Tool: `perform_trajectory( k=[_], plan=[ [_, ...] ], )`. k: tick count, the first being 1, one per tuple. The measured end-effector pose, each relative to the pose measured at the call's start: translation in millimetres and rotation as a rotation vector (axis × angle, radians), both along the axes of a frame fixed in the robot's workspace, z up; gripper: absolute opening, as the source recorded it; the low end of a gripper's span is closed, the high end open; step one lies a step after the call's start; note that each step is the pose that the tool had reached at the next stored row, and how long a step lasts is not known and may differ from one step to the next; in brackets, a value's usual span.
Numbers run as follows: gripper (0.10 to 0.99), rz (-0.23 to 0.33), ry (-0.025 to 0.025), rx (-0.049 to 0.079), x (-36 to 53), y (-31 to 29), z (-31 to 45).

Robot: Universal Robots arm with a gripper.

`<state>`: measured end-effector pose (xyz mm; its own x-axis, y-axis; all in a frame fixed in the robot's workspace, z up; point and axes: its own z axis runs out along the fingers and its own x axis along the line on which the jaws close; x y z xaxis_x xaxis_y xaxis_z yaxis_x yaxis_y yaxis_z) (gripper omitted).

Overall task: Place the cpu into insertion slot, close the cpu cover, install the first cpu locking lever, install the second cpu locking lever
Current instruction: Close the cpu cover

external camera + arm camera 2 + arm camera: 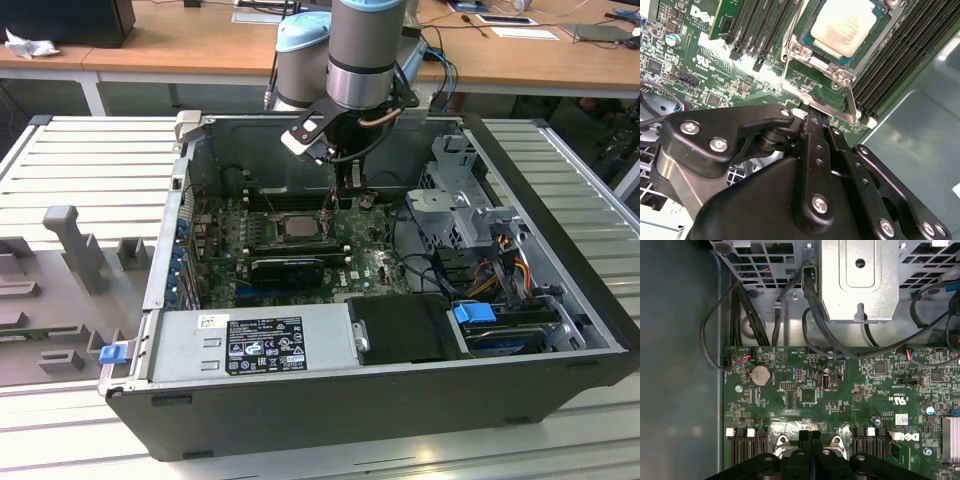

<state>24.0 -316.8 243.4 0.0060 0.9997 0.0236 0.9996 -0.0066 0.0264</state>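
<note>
Right up close in the second wrist view is the black gripper (807,111), fingers pressed together with no gap I can see, and the first wrist view shows the same (810,434). The tips are down at the edge of the socket, right by the free edge of the raised metal cpu cover. Can't tell if anything is actually pinched between them. Just past the tips, the cpu (842,25) sits flat in the insertion slot (790,50), pale metal top facing up. The cpu cover (822,64) looks to be still open, raised on the gripper's side, so the chip lies uncovered. Long black memory slots (890,65) run along both sides of the socket on the green motherboard (715,75). In the exterior view the arm reaches down into the open computer case (400,400), gripper (333,212) just beside the cpu (297,227). A grey power supply (250,340) sits along the near edge.
</note>
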Motion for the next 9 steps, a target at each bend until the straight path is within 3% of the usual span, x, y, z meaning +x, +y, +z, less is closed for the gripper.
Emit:
perform_trajectory(
  k=[9],
  plan=[
    [0.106,0.0,0.0,0.0,-2.4,0.0,0.0]
  ],
)
